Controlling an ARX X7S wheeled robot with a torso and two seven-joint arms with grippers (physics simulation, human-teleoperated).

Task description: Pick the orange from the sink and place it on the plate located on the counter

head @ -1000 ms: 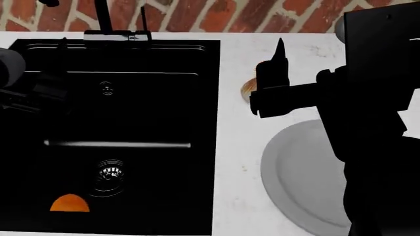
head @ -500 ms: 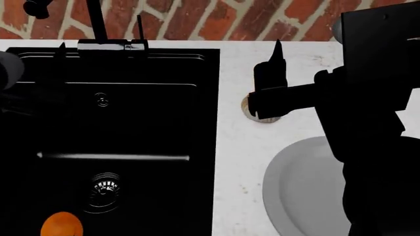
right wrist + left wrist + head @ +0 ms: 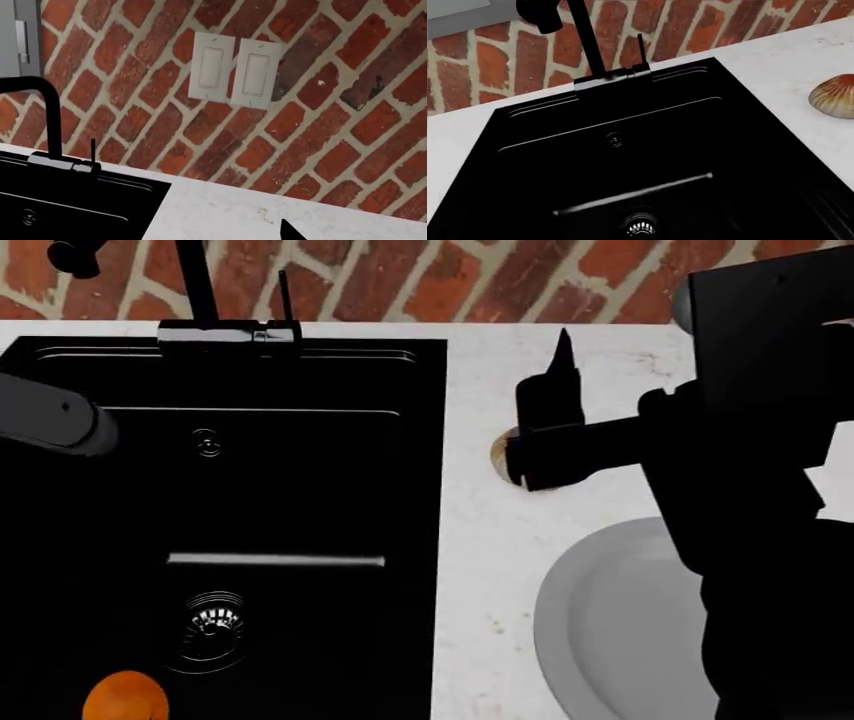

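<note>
Head view: orange (image 3: 126,697) lower left in sink (image 3: 400,490), ungrasped; plate (image 3: 607,625) lower right on counter (image 3: 481,570), waiting. Fingers' state on either arm: cannot tell.

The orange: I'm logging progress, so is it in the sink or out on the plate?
In the sink. The orange lies near the drain; the plate is bare.

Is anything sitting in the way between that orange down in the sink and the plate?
Nothing visible does. The orange lies in the sink; between it and the plate is only bare counter.
</note>
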